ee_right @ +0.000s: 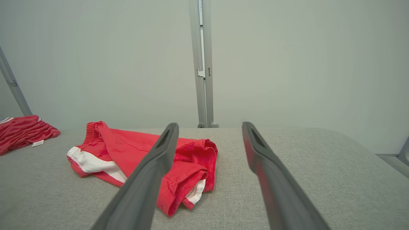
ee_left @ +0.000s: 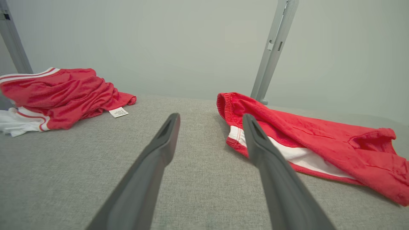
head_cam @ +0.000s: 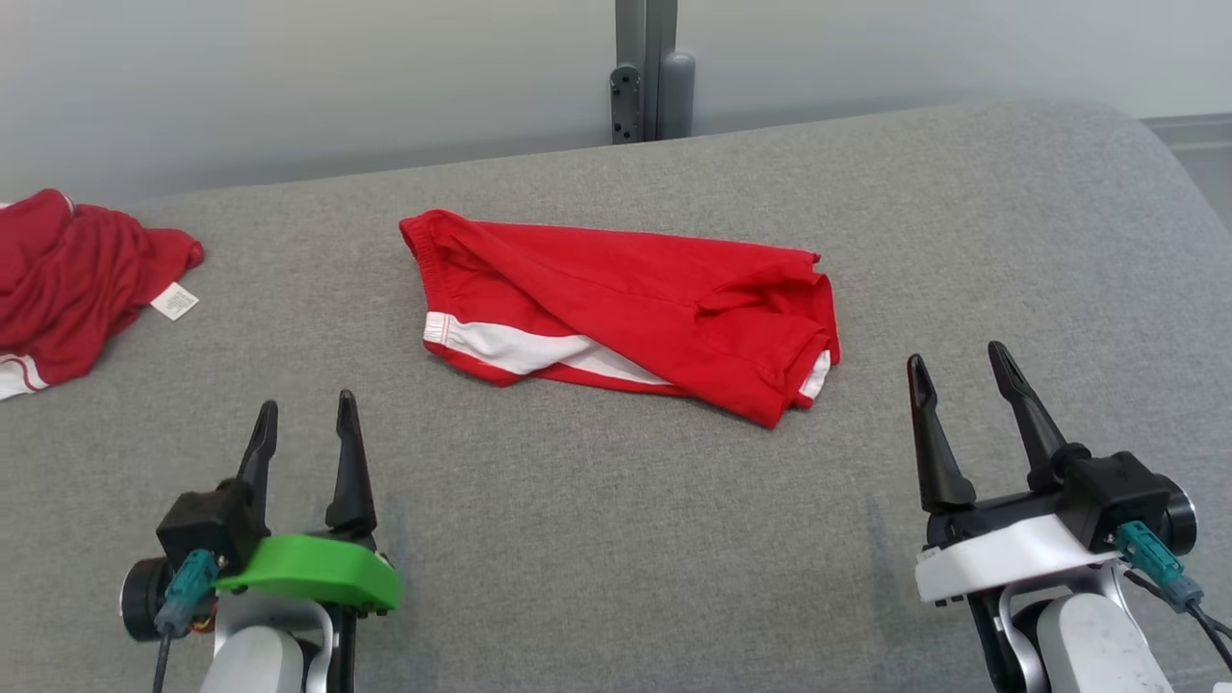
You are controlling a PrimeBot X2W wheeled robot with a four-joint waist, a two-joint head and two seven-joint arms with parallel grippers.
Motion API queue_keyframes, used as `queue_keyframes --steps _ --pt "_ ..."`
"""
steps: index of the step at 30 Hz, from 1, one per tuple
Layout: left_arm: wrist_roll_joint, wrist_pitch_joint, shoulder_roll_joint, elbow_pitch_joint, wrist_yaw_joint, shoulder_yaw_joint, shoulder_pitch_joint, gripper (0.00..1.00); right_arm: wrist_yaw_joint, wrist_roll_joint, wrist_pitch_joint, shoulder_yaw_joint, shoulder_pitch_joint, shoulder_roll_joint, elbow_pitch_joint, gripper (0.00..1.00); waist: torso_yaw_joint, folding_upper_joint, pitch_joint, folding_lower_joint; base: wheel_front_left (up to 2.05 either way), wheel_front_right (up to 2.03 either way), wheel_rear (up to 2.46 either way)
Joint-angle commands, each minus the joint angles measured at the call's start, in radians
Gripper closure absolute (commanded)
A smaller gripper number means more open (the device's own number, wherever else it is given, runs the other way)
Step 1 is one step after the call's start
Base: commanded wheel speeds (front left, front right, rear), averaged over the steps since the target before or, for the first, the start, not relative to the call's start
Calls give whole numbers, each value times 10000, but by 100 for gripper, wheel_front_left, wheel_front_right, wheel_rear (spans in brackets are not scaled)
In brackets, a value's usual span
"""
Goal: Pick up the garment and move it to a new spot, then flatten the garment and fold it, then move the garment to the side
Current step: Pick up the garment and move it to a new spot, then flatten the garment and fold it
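Head view: L pincer (head_cam: 307, 402) & R pincer (head_cam: 956, 354) both spread, holding nothing, over grey padded surface (head_cam: 577, 558). The red shorts (head_cam: 626, 308), folded w/ white trim showing, lie ahead btwn the two, touching neither. A 2nd red garment (head_cam: 67, 279) w/ white tag (head_cam: 174, 301) sits bunched ahead-left of L pincer.

L wrist view: fingers apart; red shorts (ee_left: 319, 137) ahead-right, waistband end nearest the right fingertip.

R wrist view: fingers apart; red shorts (ee_right: 127, 147) ahead-left, partly behind left finger.

Test lab: grey padded table (head_cam: 616, 558), bare wall (head_cam: 289, 77), metal post (head_cam: 647, 67).
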Motion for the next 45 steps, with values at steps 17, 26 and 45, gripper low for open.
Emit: queue_keyframes --steps 17,26,45 --pt "1027 -9 -518 -1391 74 281 2165 0 1 253 -31 254 721 -24 233 0 390 0 -647 0 0 0 0" --pt "1125 -9 -561 -1271 16 343 2176 0 1 240 -31 242 696 -22 288 0 350 0 -662 0 0 0 0" --pt "1105 -9 -593 -1398 -49 68 1709 0 1 -107 -31 284 281 -21 903 0 951 0 128 0 0 0 0"
